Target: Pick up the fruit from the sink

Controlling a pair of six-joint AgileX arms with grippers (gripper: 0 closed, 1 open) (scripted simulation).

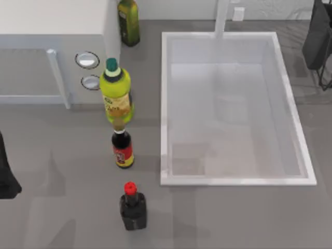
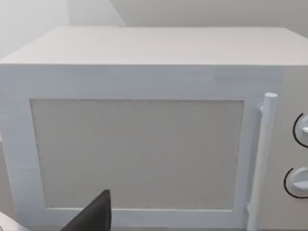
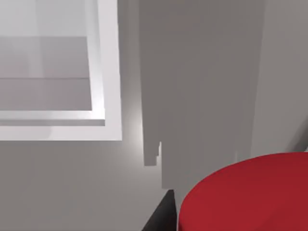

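One red fruit [image 3: 245, 195] sits closest to the right wrist camera, a dark finger edge tight against its side. I judge the right claw [image 1: 320, 62] to be closed around it, carrying it above the bench [image 1: 233, 218], just outside the white rim of the sink [image 3: 111, 72]. That fits the job, since the basin floor lies bare. Beyond the sink's left side stands a row of bottles [image 1: 122, 148]. Farther left, the left arm [image 1: 6, 179] waits at the bench edge, facing the microwave [image 2: 139, 144]; I cannot tell whether its claw is open.
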